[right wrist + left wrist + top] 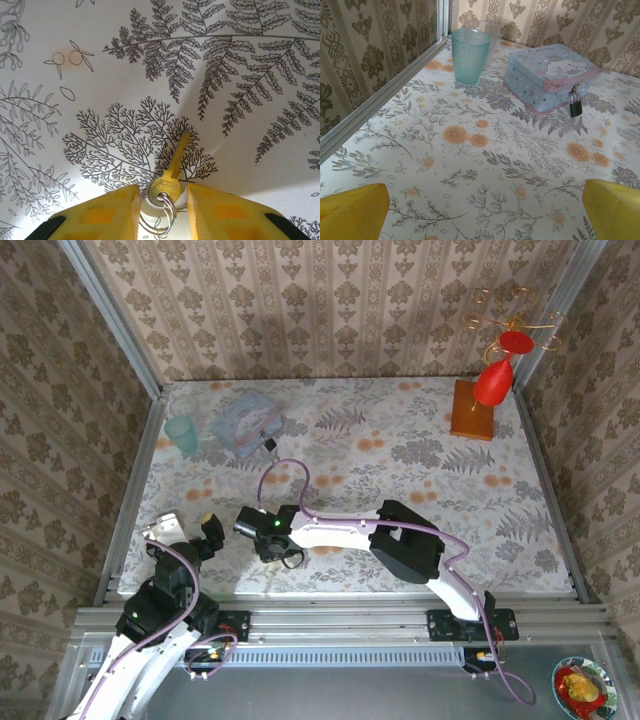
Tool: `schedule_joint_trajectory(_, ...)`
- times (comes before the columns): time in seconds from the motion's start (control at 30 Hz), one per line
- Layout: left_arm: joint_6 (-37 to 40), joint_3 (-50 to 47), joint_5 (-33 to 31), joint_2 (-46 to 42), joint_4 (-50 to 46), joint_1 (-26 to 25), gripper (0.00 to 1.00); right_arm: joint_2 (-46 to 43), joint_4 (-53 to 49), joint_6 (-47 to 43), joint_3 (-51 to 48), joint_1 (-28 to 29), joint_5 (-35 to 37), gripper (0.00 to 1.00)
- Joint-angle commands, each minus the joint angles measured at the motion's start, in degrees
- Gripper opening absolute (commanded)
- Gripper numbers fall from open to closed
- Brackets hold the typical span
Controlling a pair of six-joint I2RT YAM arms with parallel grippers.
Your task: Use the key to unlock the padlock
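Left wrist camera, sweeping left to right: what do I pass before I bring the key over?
Yellow finger in the lower corner → green cup → blue tin, with the padlock hanging off its front → other yellow finger in the opposite lower corner.

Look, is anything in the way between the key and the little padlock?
Just the arm's own cable, looping over bare cloth. The key lies between the right fingers; the padlock hangs on the tin.
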Motion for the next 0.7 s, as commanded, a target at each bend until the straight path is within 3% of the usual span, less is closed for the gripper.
schedule_joint_trajectory(0.0, -0.28, 1.24, -0.03, -0.56, 0.71, -0.33, 1.0, 3.43, -4.29, -0.52, 1.81, 0.34, 1.61, 0.32)
schedule_joint_trajectory(0.17, -0.28, 1.16, 0.06, -0.54, 0.78, -0.29, 1.0, 4.45, -5.28, -0.55, 2.14, 0.18, 2.76, 0.28)
schedule_joint_trajectory(0.37, -0.17, 0.99, 0.21, -0.57, 0.98, -0.33, 1.0, 2.67, -4.72, -0.82, 0.88, -0.01, 4.32, 0.15)
schedule_joint_trajectory(0.53, 0.53, 0.37, 1.01, -0.51, 2.25, -0.33, 1.0, -2.0, -0.5, -0.32, -4.27, -0.35, 5.93, 0.02)
schedule_joint_trajectory(0.67, 1.02, -0.05, 1.53, -0.45, 3.1, -0.33, 1.0, -8.3, 6.14, 0.37, -11.55, -0.95, 7.31, 0.0)
